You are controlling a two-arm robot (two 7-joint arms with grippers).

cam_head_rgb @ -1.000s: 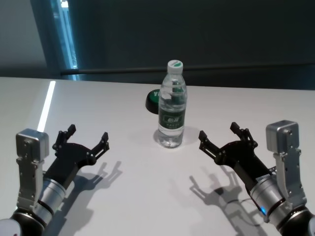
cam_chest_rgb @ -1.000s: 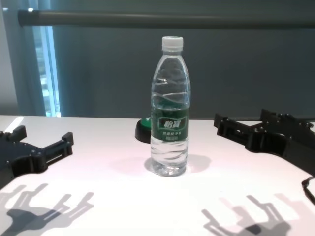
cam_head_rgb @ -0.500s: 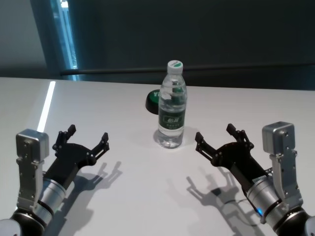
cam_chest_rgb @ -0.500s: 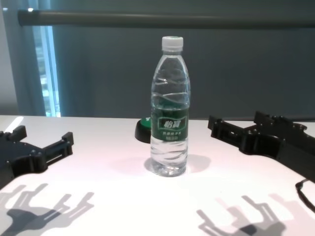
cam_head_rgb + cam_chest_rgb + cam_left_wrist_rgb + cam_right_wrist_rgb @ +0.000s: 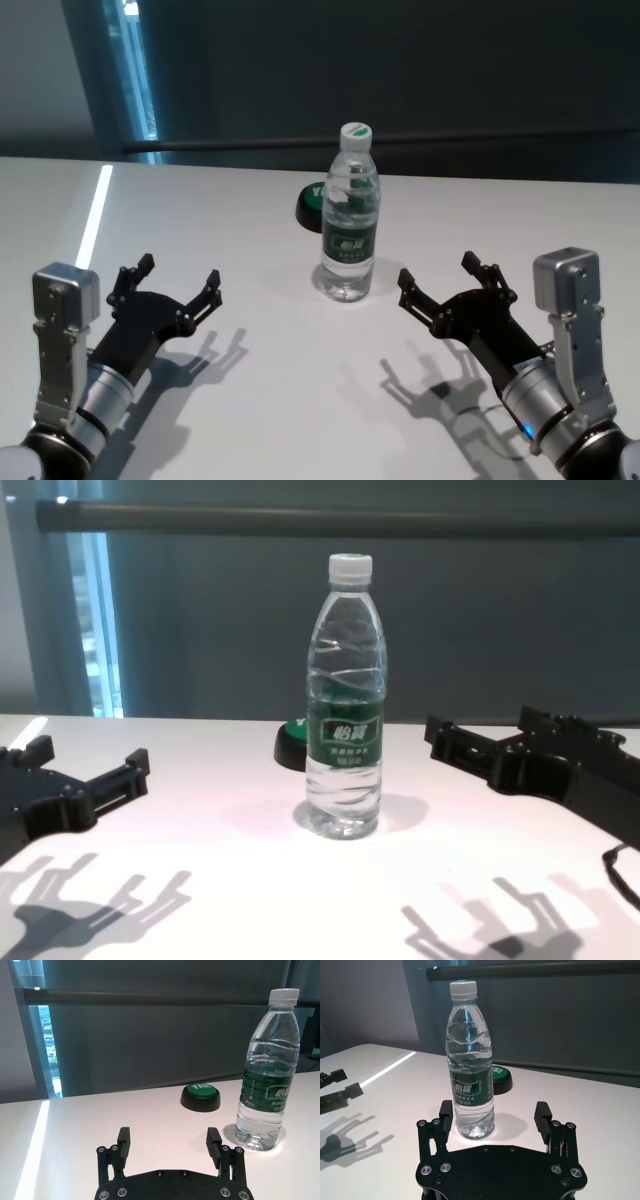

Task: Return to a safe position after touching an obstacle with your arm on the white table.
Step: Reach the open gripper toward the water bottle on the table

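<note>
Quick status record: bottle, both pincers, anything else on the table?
bottle: upright, capped, centre of the white table, untouched
right pincer: open, empty, low over the table, right of the bottle, clear of it
left pincer: open, empty, low at near left, well clear
other: black-and-green round object just behind the bottle
</note>
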